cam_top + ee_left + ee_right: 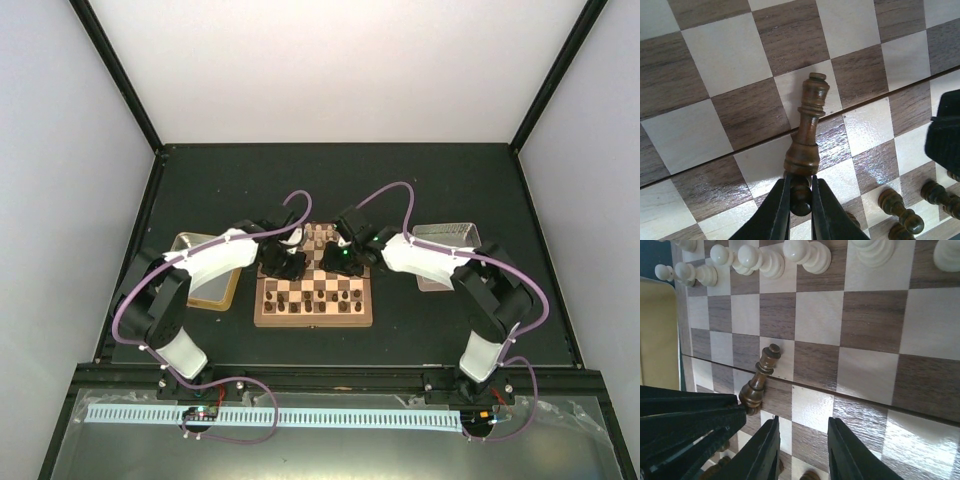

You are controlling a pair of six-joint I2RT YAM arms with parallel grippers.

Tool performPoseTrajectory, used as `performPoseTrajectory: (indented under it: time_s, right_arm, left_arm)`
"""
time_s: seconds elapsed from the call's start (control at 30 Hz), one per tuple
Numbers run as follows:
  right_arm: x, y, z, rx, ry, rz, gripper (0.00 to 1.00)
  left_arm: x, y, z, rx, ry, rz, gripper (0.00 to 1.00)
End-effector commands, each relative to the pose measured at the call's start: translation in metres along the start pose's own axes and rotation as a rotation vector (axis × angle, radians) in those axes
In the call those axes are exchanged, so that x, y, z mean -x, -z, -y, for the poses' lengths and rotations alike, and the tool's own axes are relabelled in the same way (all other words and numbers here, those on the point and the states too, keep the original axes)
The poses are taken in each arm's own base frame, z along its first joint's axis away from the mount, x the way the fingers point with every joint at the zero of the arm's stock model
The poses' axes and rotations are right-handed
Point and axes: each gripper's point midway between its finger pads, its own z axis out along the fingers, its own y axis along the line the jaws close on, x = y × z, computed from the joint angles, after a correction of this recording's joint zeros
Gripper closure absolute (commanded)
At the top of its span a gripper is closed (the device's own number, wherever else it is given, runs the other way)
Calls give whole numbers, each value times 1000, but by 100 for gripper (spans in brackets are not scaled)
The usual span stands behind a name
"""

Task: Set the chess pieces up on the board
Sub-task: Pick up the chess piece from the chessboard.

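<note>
The board (265,318) lies between my arms. A dark brown king (810,125) lies tipped on its middle squares, head pointing away; it also shows in the right wrist view (760,380). My left gripper (801,192) is shut on a small dark pawn (801,200), right against the king's base. My right gripper (803,422) is open and empty, hovering over the board just right of the king. Cream pieces (805,252) stand along the far rows. Other dark pieces (900,210) stand near the close edge.
A gold-rimmed tray (225,290) lies left of the board and a grey box (440,235) lies to its right. The two grippers (290,265) (335,258) are close together over the board. The left gripper's black fingers (690,425) fill the right wrist view's lower left.
</note>
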Motion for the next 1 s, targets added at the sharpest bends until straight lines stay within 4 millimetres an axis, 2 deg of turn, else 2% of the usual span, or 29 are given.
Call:
performPoseTrajectory:
  time_s: [0.0,0.4,0.67,0.97]
  right_arm:
    - [4,-10,-9,96,-70,-9,72]
    - [5,-29,-21,199,-107,-47,58]
    - [5,-40,-27,272,-139,-82,57]
    - [2,-42,-32,351,-191,-104,57]
  left_arm:
    - [9,1,1,40,-55,27,98]
    - [8,11,9,105,-152,58,98]
    - [8,21,13,118,-170,67,99]
    - [10,38,19,98,-174,96,98]
